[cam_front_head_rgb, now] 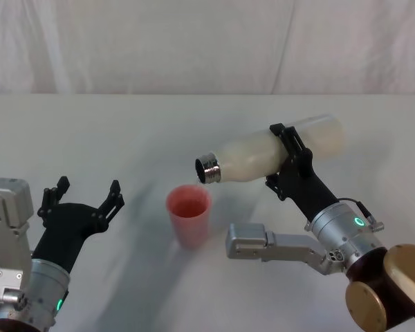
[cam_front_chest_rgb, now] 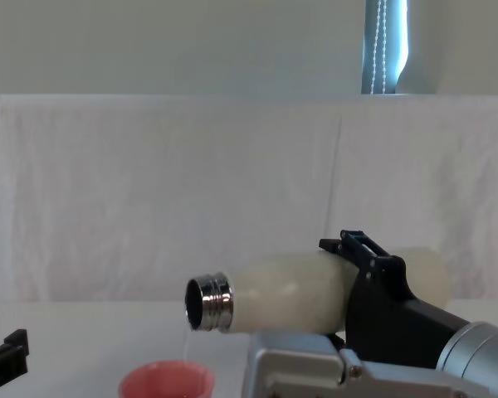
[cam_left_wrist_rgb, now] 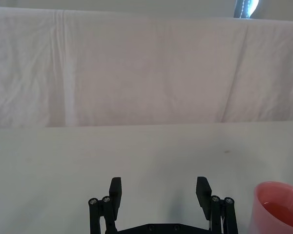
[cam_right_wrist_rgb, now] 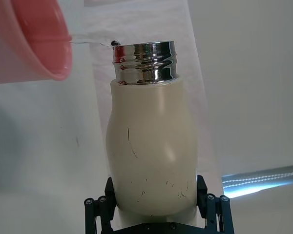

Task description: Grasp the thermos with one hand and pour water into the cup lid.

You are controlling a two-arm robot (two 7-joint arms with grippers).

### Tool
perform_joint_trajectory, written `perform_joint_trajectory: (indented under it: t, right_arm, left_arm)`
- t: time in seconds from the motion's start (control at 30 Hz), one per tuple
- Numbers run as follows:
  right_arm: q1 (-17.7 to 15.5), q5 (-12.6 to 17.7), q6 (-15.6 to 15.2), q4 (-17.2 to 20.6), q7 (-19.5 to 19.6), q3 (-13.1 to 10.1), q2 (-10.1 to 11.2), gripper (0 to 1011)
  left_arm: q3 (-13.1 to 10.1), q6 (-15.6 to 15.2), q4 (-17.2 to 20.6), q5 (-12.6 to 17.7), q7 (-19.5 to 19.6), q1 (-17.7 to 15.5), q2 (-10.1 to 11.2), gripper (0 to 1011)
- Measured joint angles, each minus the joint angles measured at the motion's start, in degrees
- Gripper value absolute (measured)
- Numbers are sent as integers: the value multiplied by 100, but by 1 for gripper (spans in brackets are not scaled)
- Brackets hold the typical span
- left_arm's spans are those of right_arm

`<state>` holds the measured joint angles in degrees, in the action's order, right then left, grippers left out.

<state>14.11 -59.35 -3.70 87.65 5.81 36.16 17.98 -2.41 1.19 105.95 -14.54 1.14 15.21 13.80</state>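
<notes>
My right gripper (cam_front_head_rgb: 291,158) is shut on the cream-white thermos (cam_front_head_rgb: 277,153), holding it tipped almost level above the table. Its chrome neck (cam_front_head_rgb: 209,169) points left and sits just over the salmon-pink cup lid (cam_front_head_rgb: 189,215), which stands upright on the white table. From the neck (cam_front_chest_rgb: 208,303) a thin clear stream of water (cam_front_chest_rgb: 188,338) falls into the cup lid (cam_front_chest_rgb: 167,381). The right wrist view shows the thermos (cam_right_wrist_rgb: 152,146) between the fingers (cam_right_wrist_rgb: 101,207) and water (cam_right_wrist_rgb: 90,43) running toward the cup lid (cam_right_wrist_rgb: 31,41). Left of the cup lid, my left gripper (cam_front_head_rgb: 83,196) rests open, holding nothing.
The table (cam_front_head_rgb: 124,131) has a bare white top, and a white cloth backdrop (cam_front_chest_rgb: 149,191) hangs behind it. The left wrist view shows the cup lid (cam_left_wrist_rgb: 279,204) beside the open left gripper (cam_left_wrist_rgb: 159,192).
</notes>
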Motion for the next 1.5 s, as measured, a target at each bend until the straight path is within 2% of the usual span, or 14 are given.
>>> perform_joint_trajectory:
  t: [0.23,0.47,1.1,1.33,1.5]
  right_arm:
    - [-85,274,59,56,-36,-139,-58,967]
    - [-229,756,188,125,-148,-392,-175,968]
    - [-457,1277,495,240,-137,-697,-299,967]
    - [-585,1765,641,303,-266,-902,-398,968]
    - [-737,2304,764,414,-448,-1113,-508,968]
  left_arm:
    - [0,0,0,0,0,0,0,1001]
    - [0,0,0,0,0,0,0,1001]
    - [0,0,0,0,0,0,0,1001]
    - [0,0,0,0,0,0,0,1001]
    - [0,0,0,0,0,0,0,1001]
